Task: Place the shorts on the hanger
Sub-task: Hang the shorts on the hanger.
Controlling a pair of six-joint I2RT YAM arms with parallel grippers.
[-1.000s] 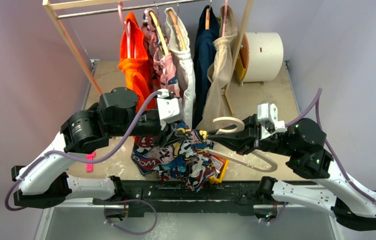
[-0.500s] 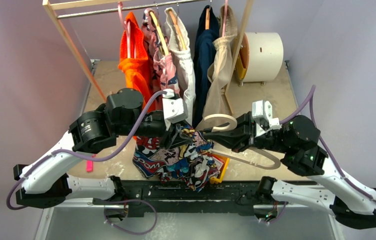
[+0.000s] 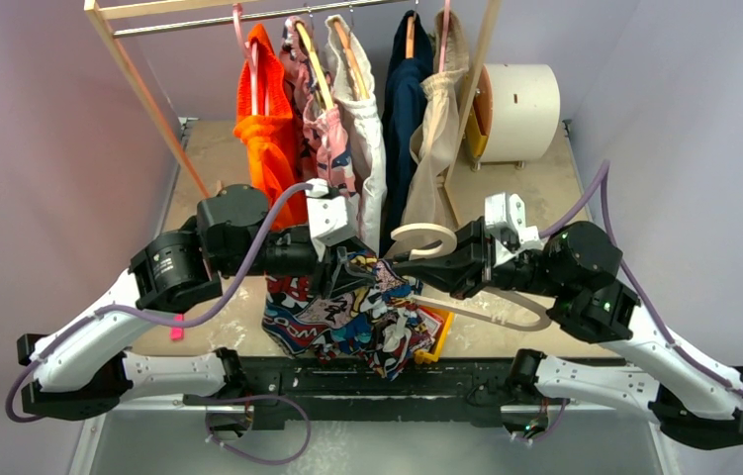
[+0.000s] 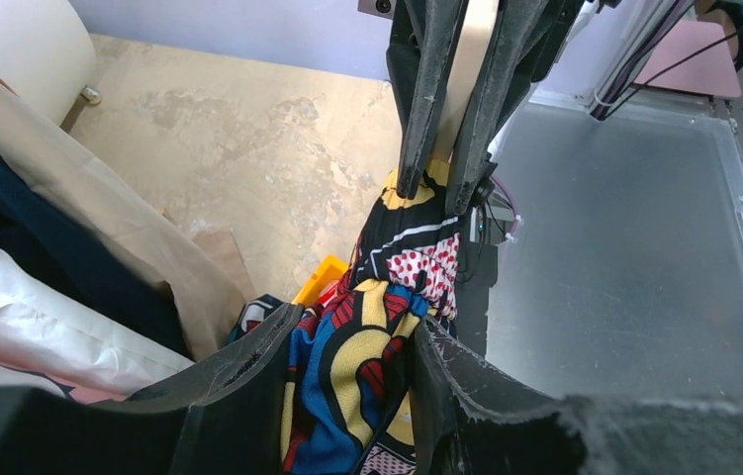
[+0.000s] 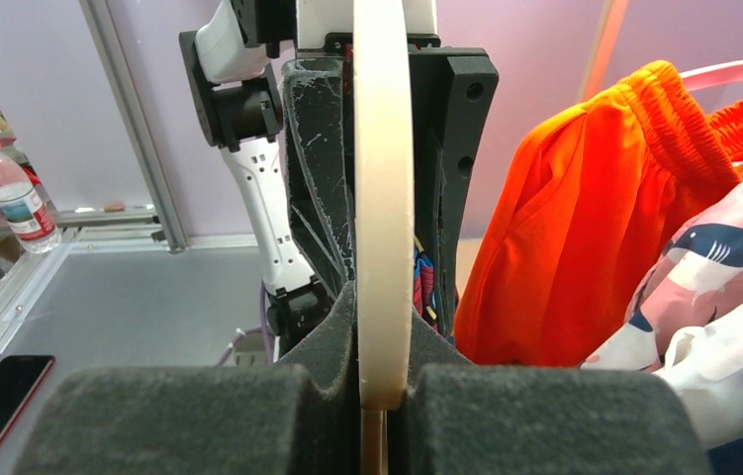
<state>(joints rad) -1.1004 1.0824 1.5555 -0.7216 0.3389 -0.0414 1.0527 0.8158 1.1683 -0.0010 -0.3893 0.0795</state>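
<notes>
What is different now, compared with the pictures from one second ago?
The right gripper has carried the hanger a little to the left, closer to the shorts that the left gripper holds up. Both grips stayed as they were, and the hanging clothes did not move.

Each arm has white lower links and bulky black drum-shaped joints, the left arm [image 3: 90, 332] at 8 o'clock, the right arm [image 3: 654, 346] at 4 o'clock. A lilac cable [image 3: 248, 265] runs along each, and the black fingers [image 4: 238, 386] wear scuffed dark foam

Bright even light, foregrnd prob soft
</notes>
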